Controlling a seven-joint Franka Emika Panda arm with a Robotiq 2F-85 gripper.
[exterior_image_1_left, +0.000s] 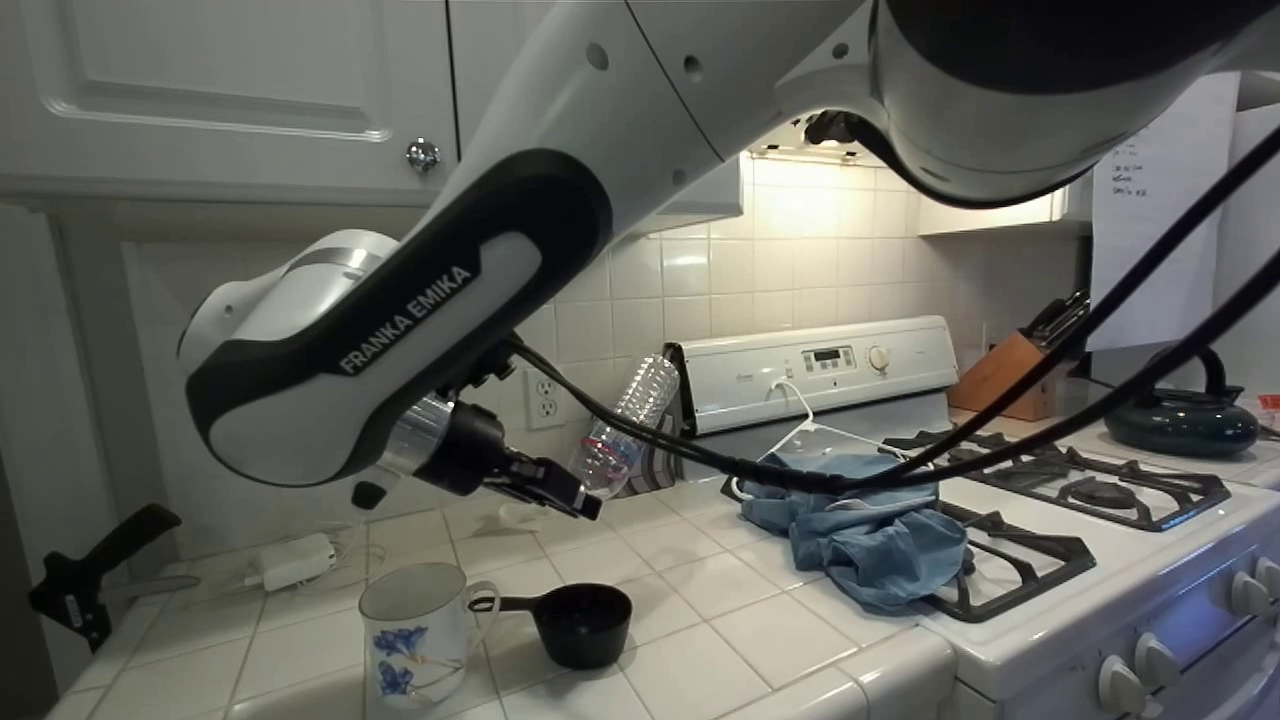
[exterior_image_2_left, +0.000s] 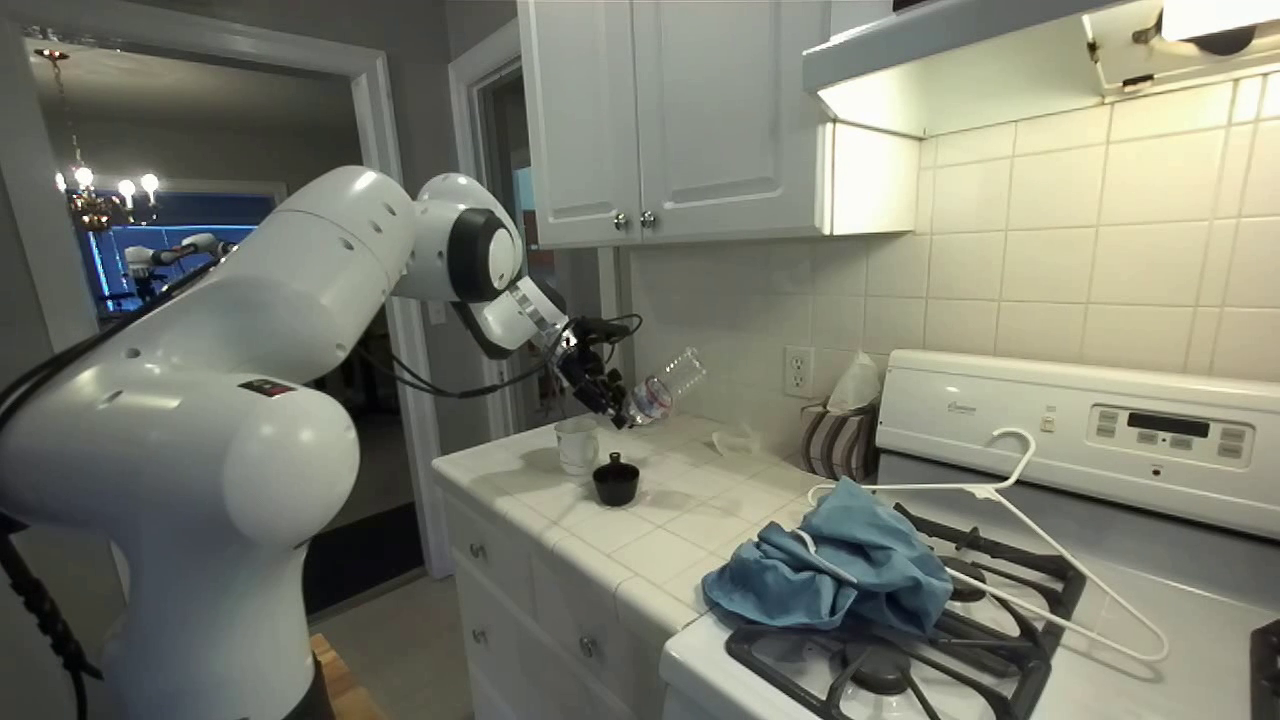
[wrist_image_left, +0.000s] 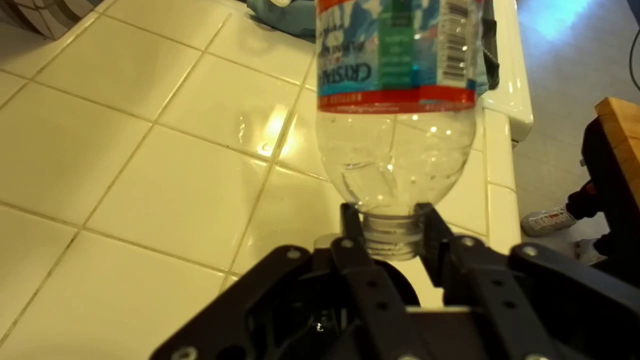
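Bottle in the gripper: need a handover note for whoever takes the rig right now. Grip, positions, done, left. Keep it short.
Gripper: closed on the neck of the clear bottle.
Bottle: in the air over the tiled counter, tilted, base higher than neck.
Nearby: floral mug and black cup, both upright on the counter, close together.
Done: bottle gripped and off the counter.
Left: bottle not yet set down or released.
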